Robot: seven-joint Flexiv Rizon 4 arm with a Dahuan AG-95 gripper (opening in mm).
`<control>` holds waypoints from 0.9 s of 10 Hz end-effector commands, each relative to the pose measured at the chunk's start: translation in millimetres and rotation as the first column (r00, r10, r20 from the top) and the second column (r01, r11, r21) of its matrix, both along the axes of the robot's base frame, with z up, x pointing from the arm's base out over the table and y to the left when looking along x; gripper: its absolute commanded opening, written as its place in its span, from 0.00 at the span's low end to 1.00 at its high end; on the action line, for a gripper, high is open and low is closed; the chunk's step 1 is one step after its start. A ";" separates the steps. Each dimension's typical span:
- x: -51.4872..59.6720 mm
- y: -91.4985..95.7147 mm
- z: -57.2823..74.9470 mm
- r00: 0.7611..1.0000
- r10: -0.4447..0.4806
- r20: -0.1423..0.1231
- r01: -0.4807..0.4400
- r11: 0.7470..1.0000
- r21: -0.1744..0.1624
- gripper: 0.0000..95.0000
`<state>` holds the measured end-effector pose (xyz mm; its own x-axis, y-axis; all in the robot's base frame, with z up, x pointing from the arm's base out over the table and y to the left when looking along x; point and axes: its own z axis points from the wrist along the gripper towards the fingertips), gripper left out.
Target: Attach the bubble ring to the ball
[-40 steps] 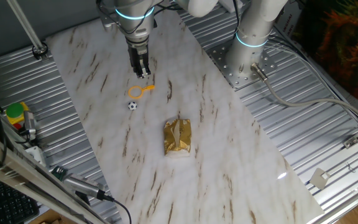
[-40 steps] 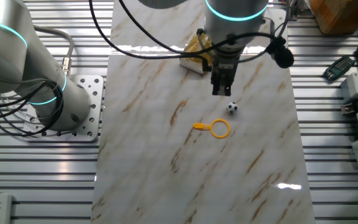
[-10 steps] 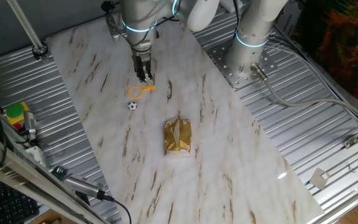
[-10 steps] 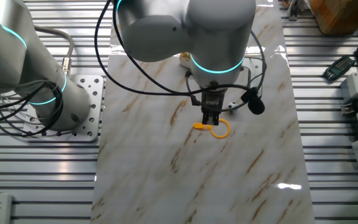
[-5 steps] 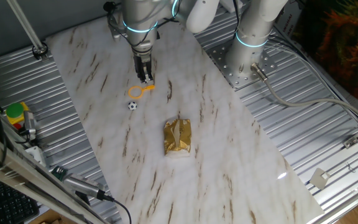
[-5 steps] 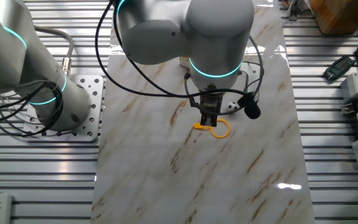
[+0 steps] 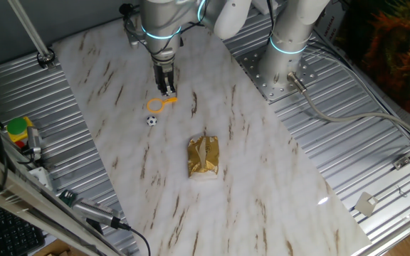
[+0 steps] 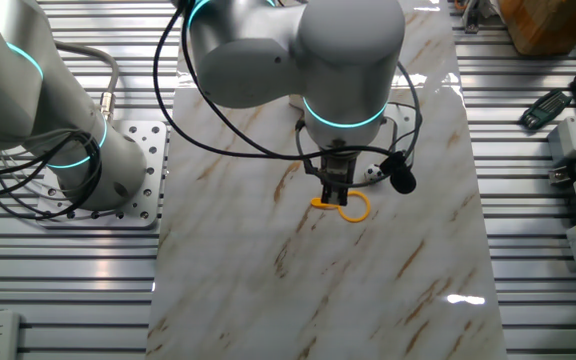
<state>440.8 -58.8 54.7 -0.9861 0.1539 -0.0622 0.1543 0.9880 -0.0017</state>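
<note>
The bubble ring (image 7: 159,104) is a small orange-yellow hoop with a short handle, lying flat on the marble board; it also shows in the other fixed view (image 8: 354,207). The ball (image 7: 151,121), tiny and white with black patches, lies just in front of the ring, apart from it. In the other fixed view the arm partly hides the ball. My gripper (image 7: 168,90) points straight down with its tips at the ring's handle (image 8: 323,202). Its jaws stand a narrow gap apart, and the ring rests on the board.
A gold foil packet (image 7: 203,156) lies mid-board, nearer the camera than the ball. The second arm's base (image 7: 287,67) stands on the slatted metal table to the right. Yellow-green tools (image 7: 18,131) and cables sit at the left edge.
Since 4 s ago the gripper has moved from beside the ball to over the ring's handle and come down. In the last second it only sank and turned slightly. Ring and ball have not moved.
</note>
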 end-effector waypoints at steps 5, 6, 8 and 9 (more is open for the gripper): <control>-6.2 -0.6 -4.8 1.000 0.001 0.005 -0.001 1.000 -0.002 0.00; -6.2 -0.6 -5.5 1.000 0.001 0.005 -0.001 1.000 -0.002 0.00; -6.4 -0.6 -6.8 1.000 0.002 0.007 -0.002 1.000 -0.003 0.00; -6.5 -0.7 -6.9 1.000 0.002 0.006 -0.001 1.000 -0.003 0.00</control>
<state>435.0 -58.9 46.4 -0.9860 0.1514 -0.0691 0.1519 0.9884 -0.0016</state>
